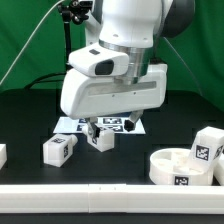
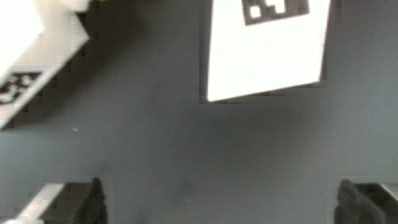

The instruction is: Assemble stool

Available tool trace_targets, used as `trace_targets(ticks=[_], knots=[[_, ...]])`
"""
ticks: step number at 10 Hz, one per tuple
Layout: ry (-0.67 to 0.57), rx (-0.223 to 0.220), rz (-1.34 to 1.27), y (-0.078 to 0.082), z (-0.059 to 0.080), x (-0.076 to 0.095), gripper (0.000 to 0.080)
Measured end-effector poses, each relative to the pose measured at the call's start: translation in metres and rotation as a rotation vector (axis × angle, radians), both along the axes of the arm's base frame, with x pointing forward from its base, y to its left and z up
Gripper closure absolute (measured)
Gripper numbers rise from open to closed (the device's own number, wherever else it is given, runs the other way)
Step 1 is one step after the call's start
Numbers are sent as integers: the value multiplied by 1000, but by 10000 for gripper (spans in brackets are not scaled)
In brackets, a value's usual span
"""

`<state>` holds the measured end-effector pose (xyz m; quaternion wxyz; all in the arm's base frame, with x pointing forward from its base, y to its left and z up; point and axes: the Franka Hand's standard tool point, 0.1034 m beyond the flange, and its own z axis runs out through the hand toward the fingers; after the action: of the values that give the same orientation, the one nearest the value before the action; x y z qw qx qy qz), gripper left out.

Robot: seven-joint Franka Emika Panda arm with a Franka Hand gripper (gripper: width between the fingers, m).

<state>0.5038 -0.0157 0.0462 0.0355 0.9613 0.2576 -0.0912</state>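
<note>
Several legs (image 1: 58,150) lie loose on the black surface (image 1: 30,115). Two sit near the middle, one is at the exterior view's left edge, and another stands in the seat (image 1: 178,167) at its right side. The hand (image 1: 100,128) hovers low in front of the marker board (image 1: 128,124), spread wide and pinching nothing. The wrist view shows bare surface between its fingers (image 2: 71,203).

The parts look like rigid, light plastic, smooth enough to slip. A leg probably grips best across two flat opposite faces, the seat by its raised rim.

The surface is flat and matte, with a white bar (image 1: 90,190) along its near edge. A green backdrop (image 1: 30,40) hangs behind.
</note>
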Motion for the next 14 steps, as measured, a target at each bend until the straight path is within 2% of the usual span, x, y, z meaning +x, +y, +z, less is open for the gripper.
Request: trace_targets(ticks=[2,4,5,7,10,14], knots=[[122,-43,-15,8,-3,-3,150],[235,-78,-24,10,-5,-8,150],[246,-117,-4,1,-5,-3,150],[301,-204,-52,-8,-3,-15,150],[486,-277,-79,-8,-7,-27,150],[730,-363,-95,-8,-18,-34,150]])
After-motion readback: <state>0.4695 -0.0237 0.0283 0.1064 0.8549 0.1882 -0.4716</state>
